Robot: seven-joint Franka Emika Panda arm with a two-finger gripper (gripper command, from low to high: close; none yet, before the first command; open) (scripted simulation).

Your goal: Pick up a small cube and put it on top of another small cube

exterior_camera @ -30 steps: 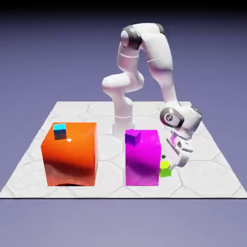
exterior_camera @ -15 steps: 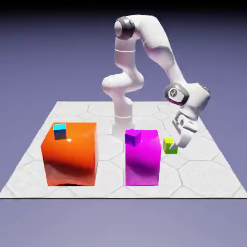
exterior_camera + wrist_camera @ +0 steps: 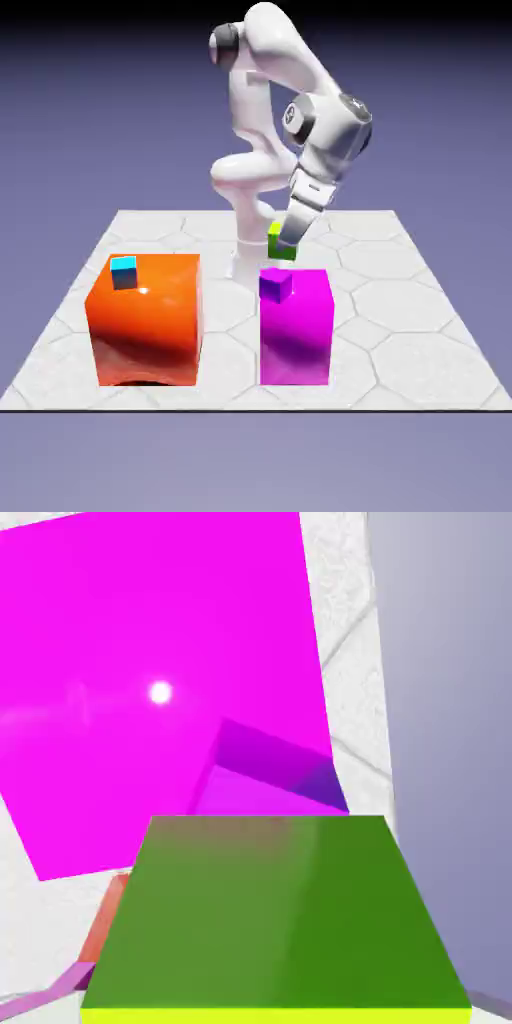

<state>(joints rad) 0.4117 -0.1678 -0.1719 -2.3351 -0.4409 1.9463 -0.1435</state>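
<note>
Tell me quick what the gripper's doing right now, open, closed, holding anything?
Gripper: jaws closed on the small green cube, holding it up off the table.

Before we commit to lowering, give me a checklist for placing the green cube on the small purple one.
1. Green cube held in the gripper: ok.
2. Green cube raised off the table: ok.
3. Small purple cube resting on the magenta block: ok.
4. Top of the small purple cube free of other cubes: ok.
5. Green cube set down on the small purple cube: not ok, a gap shows between them.
6. Green cube centred over the small purple cube: cannot tell.
</note>
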